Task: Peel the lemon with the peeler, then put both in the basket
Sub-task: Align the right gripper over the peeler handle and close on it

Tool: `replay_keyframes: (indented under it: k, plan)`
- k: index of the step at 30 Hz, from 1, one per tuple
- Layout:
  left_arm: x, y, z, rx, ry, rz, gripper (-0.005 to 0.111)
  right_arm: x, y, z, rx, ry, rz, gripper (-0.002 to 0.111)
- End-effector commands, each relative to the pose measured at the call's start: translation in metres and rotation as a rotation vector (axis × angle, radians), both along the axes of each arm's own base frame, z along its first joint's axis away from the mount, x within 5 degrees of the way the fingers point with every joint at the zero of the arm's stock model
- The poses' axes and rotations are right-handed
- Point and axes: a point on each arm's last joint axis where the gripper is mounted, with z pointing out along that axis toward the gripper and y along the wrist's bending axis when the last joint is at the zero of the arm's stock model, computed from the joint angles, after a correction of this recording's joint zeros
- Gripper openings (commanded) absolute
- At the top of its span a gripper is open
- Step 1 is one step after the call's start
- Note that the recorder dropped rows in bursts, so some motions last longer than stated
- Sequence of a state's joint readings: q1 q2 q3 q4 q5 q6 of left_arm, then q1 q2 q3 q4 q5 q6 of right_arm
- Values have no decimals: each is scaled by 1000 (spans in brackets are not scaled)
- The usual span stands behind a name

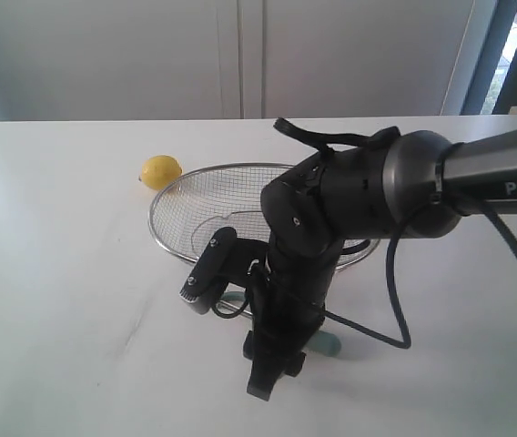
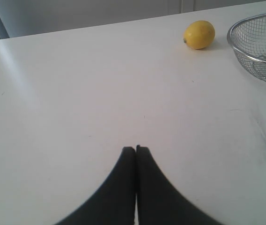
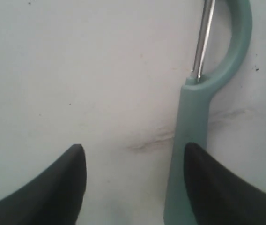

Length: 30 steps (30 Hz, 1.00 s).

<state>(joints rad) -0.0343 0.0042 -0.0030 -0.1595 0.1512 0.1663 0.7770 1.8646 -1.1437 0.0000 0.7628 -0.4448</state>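
We take this for a robot test bench, not a lived-in kitchen: a bare white table (image 1: 58, 291) stands before plain white wall panels (image 1: 149, 55), with a dark-framed window (image 1: 513, 41) in one corner. A black robot arm (image 1: 495, 173) trailing a cable reaches over a peeler near a wire basket (image 1: 195, 196) and a lemon (image 1: 161, 171).
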Motion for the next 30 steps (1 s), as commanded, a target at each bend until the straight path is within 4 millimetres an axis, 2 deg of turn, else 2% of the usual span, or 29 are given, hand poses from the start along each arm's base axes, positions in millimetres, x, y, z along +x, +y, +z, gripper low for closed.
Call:
replay_keyframes:
  k: [1,10,21,26,30]
  plan:
    - [0,0,-1,-19,-1,2,0,7,2,-3,0,-50,-41,56]
    - [0,0,-1,-19,-1,2,0,11,0,-14,-46,-62,-66,55]
    - [0,0,-1,-19,-1,2,0,12,0,-14,-33,-73,-73,55]
    - [0,0,-1,-19,-1,2,0,13,0,-14,-38,-82,-74,48]
    - [0,0,-1,-19,-1,2,0,13,0,-14,-40,-86,-85,47]
